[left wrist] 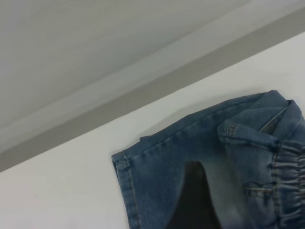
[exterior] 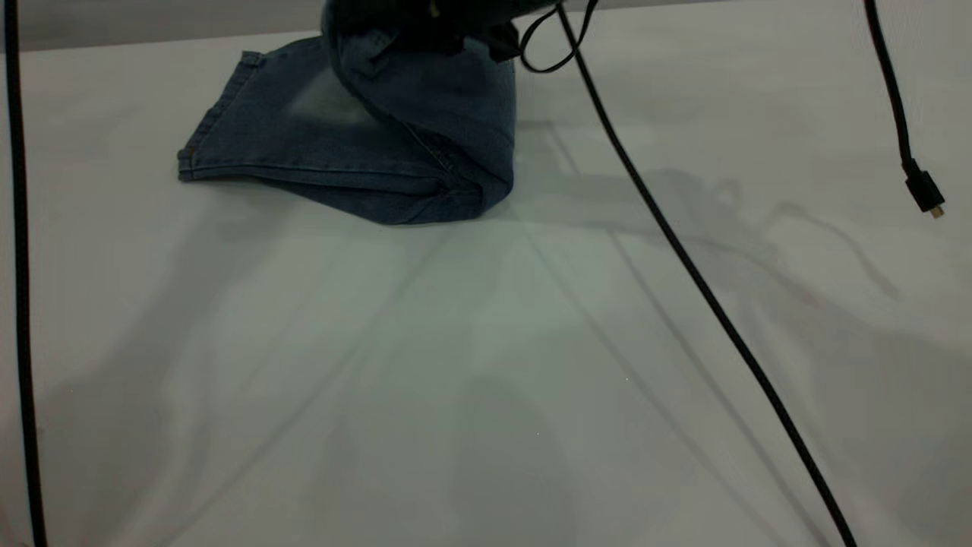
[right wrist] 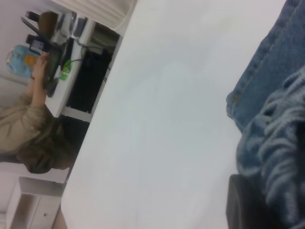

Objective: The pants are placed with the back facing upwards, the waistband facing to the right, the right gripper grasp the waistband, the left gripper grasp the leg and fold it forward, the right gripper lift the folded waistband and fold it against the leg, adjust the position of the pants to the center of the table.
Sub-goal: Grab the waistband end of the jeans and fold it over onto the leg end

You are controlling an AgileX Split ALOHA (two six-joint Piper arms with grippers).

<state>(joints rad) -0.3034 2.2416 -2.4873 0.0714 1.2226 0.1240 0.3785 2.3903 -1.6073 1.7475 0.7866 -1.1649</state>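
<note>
The pants (exterior: 342,144) lie at the far side of the table (exterior: 486,380), folded lengthwise, with the leg hem (exterior: 216,125) to the left. My right gripper (exterior: 425,23) is shut on the waistband and holds that end lifted and curled over the leg. In the right wrist view the ruched waistband (right wrist: 281,157) bunches against one black finger (right wrist: 243,205). My left gripper (left wrist: 195,205) shows only as a dark shape hovering over the denim beside the waistband (left wrist: 288,176) and a pocket (left wrist: 259,191). The printed side of the leg is hidden.
A black cable (exterior: 683,258) crosses the table diagonally from the right gripper to the near right. Another cable (exterior: 19,304) hangs along the left edge, and a loose plug (exterior: 925,191) dangles at the right. A person (right wrist: 28,129) sits at a desk beyond the table.
</note>
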